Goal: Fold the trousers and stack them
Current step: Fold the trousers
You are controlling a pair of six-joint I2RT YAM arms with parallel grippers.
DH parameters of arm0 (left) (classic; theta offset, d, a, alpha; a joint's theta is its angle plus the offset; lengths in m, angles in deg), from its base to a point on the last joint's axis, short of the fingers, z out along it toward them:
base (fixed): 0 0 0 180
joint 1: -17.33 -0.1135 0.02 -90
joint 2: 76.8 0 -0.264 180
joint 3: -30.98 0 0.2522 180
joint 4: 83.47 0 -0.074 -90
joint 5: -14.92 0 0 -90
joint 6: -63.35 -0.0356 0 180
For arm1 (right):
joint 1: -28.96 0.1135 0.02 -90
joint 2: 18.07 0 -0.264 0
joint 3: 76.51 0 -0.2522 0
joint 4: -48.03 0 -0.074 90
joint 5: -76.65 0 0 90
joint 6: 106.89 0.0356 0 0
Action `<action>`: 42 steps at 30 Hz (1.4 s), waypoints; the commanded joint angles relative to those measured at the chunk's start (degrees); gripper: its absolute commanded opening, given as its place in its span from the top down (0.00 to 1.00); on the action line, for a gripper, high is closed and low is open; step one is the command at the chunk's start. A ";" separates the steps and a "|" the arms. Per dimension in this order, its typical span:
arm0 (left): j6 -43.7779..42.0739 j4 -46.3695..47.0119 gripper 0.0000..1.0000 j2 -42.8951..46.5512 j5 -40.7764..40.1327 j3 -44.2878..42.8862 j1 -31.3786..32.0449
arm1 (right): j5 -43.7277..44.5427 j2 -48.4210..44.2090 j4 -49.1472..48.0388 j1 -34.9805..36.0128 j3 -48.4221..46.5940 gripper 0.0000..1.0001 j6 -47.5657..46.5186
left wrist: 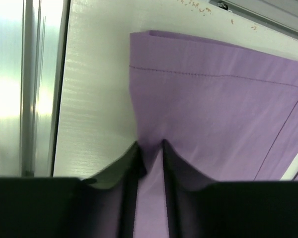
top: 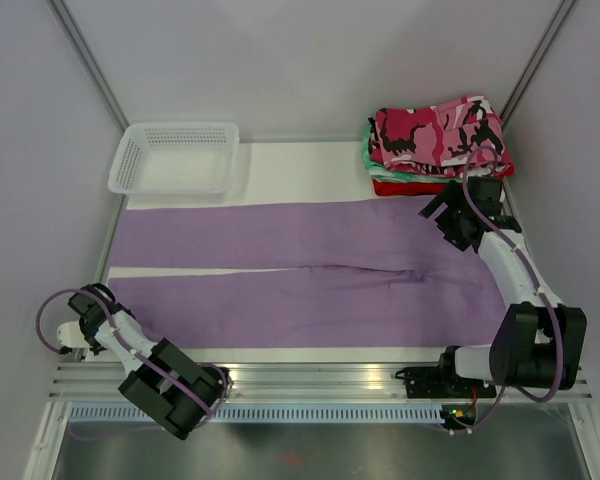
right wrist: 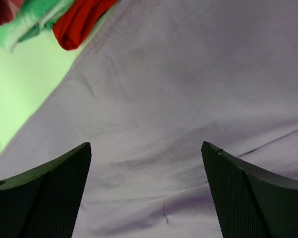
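A robotics lab cell: plain white walls (top: pixel 310 60) around a white table (top: pixel 280 165) edged by an aluminium rail (top: pixel 310 378).

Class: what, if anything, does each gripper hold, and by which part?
The left gripper pinches the lilac trousers at the near leg's side edge, by the cuff. The right gripper is open above the waist end, holding nothing.

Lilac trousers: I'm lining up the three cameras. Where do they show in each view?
Top external: trousers flat across mid-table, legs leftward.
Left wrist: their hem centre-right, pinched in the left gripper.
Right wrist: they fill the frame under the open right gripper.
Shared landmark: the table.
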 commanded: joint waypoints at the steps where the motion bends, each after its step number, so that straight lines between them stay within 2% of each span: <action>1: -0.83 -0.26 0.83 1.15 2.32 0.68 -0.32 | 3.27 -4.08 1.35 -2.64 2.43 0.02 6.98; 3: -0.48 -1.23 0.98 1.77 2.49 0.16 -0.32 | 3.27 -4.52 3.88 -5.19 2.97 0.02 8.75; 6: -0.65 -2.20 0.98 1.25 3.02 -0.63 -0.32 | 3.26 -5.48 9.24 -12.30 4.63 0.02 11.75; 7: -1.09 -2.29 0.98 0.64 3.28 -0.90 -0.32 | 5.62 -6.10 10.57 -14.32 5.51 0.02 12.36; 8: -1.35 -2.38 0.98 -0.67 3.63 -1.33 -0.32 | 12.69 -7.76 12.32 -14.69 5.69 0.02 13.41; 12: -2.32 -2.47 0.98 -2.79 4.87 -2.13 -0.32 | 28.44 -12.60 21.73 -17.50 6.04 0.02 15.79; 13: -2.76 -2.38 0.98 -3.23 5.22 -2.30 -0.32 | 29.27 -13.30 22.53 -19.42 6.74 0.02 15.97; 17: -3.55 -1.24 0.98 -4.73 6.97 -2.22 -0.32 | 26.83 -15.68 23.94 -23.74 10.96 0.02 18.16; 22: -4.17 -1.68 0.98 -6.13 7.94 -3.01 -0.23 | 31.91 -13.75 28.77 -29.70 12.72 0.02 19.31; 25: -4.08 -1.94 0.98 -7.01 7.86 -3.45 -0.23 | 29.82 -12.96 29.83 -31.39 14.38 0.02 20.62; 30: -4.26 -2.21 0.98 -7.63 7.59 -3.62 -0.23 | 29.98 -13.04 27.99 -34.02 18.17 0.02 19.23; 39: -3.99 -3.08 0.98 -7.45 5.93 -4.15 -0.23 | 27.79 -12.26 22.45 -34.73 21.77 0.06 18.26; 40: -3.99 -3.26 0.98 -7.02 5.49 -4.50 -0.32 | 25.61 -11.47 19.31 -34.99 24.04 0.12 17.91; 42: -4.17 -3.52 0.98 -6.67 5.40 -4.76 -0.32 | 24.72 -11.29 17.36 -35.08 25.11 0.15 17.64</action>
